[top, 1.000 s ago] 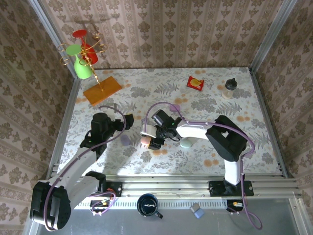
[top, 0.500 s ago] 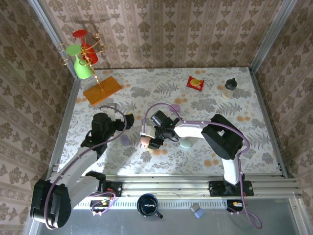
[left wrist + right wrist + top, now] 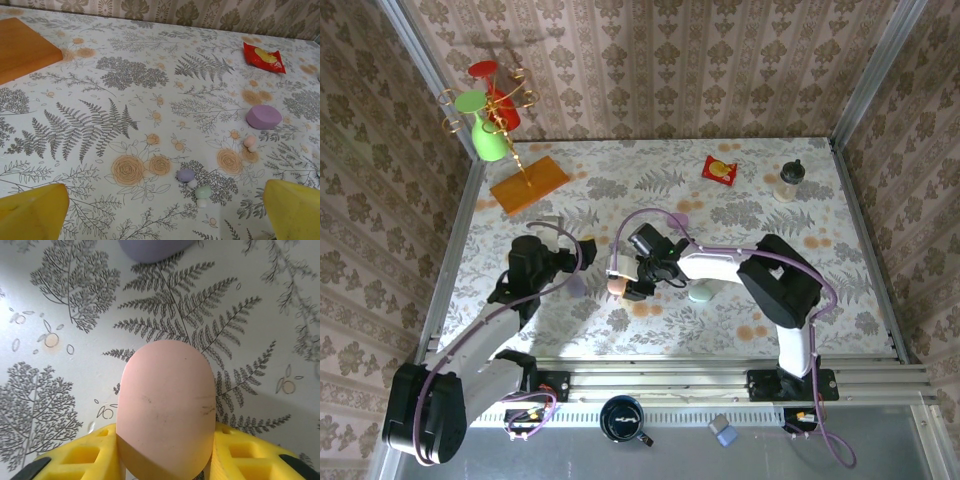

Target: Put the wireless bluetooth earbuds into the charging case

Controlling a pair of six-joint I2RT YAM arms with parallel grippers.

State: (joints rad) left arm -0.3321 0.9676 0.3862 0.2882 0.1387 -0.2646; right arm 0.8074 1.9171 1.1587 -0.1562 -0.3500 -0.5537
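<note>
R gripper point(image 3: 167, 460), bottom of wrist view, pinches pink charging case point(image 3: 167, 400) on both flanks: squeeze gently, keep it level. L gripper point(image 3: 162, 212) gapes wide, empty; earbuds point(image 3: 186, 175) lie lower centre-right there, purple case point(image 3: 263, 116) beyond.

You had bright, even light from above. Soft shadows fell on the table point(image 3: 740, 200) beneath both arms. Your left wrist view blurred its yellow fingertips point(image 3: 32, 212); the table beyond them was sharp.
</note>
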